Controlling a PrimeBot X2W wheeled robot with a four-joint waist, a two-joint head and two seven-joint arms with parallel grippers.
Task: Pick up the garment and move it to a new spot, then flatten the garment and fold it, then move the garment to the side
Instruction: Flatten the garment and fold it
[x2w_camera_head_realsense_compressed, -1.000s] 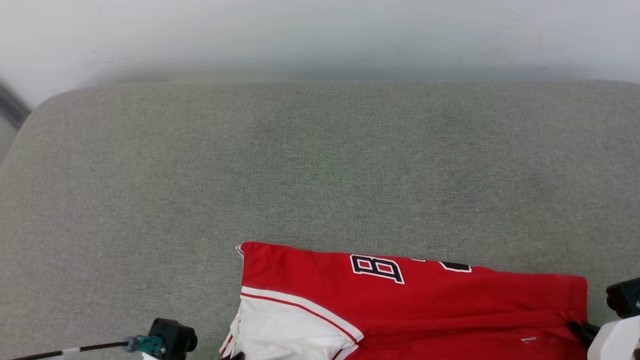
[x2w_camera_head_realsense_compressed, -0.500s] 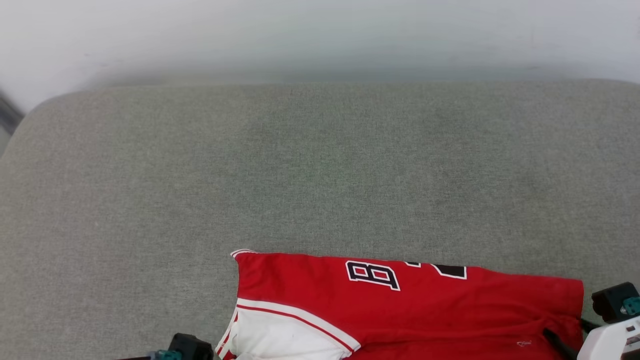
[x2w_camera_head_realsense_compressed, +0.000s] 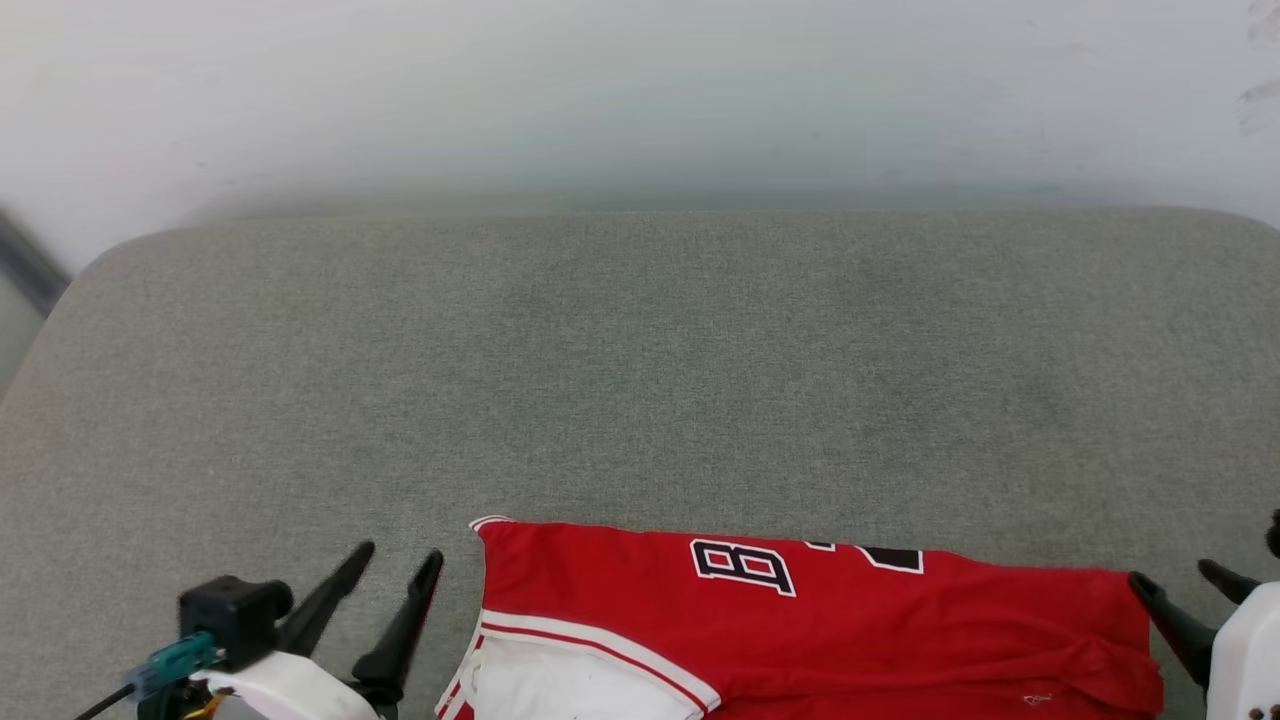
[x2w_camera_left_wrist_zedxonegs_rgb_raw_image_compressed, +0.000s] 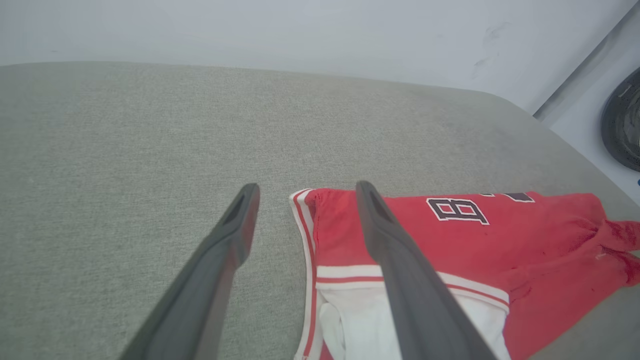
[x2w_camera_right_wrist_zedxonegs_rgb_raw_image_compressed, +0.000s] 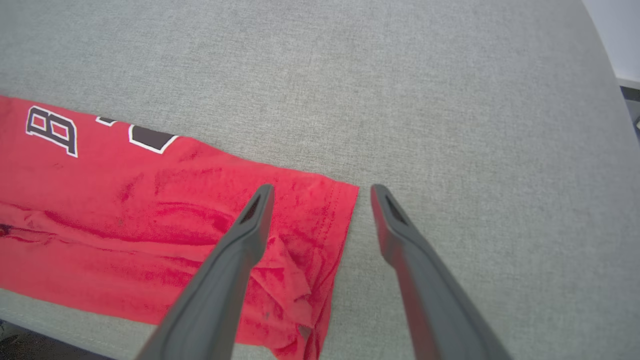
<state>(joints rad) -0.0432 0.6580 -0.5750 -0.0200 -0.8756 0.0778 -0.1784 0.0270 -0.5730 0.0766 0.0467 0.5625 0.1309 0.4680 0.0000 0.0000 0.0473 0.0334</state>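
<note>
While my left gripper (x2w_camera_head_realsense_compressed: 400, 552) and right gripper (x2w_camera_head_realsense_compressed: 1175, 574) hung open flanking the red white-sleeved jersey shirt (x2w_camera_head_realsense_compressed: 850, 630), I judged folding needed its ends pinched.

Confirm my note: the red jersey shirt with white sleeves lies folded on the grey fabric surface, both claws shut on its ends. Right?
Not quite. The left claw and right claw stand open, fingers spread at the ends of the red jersey shirt with white sleeves, clamping no cloth; both wrist views show it. The shirt does lie folded on the grey fabric surface.
</note>
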